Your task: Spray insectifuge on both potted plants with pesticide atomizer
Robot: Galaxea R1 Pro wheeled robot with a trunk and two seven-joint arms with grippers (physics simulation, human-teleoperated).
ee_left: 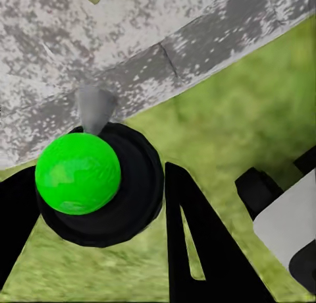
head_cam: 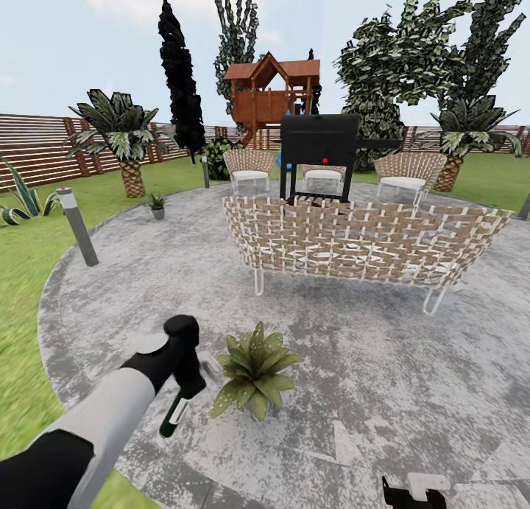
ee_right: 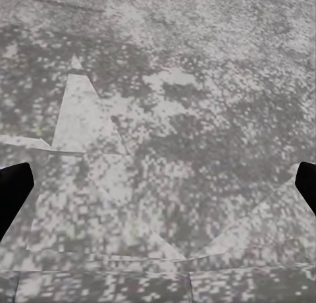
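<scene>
The left tool [head_cam: 193, 380] was clenched around the spray bottle [head_cam: 175, 413] just beside a potted plant [head_cam: 254, 369], while the right tool [ee_right: 158, 184] hung released over the paving [ee_right: 197, 85].

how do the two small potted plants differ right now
The near potted plant sits on the paving right beside the left gripper and the pesticide atomizer; the far potted plant stands at the paving's edge near a bollard light, away from both arms. The near one's pot is hidden under leaves; the far one's grey pot shows. Both are low green rosettes.
</scene>
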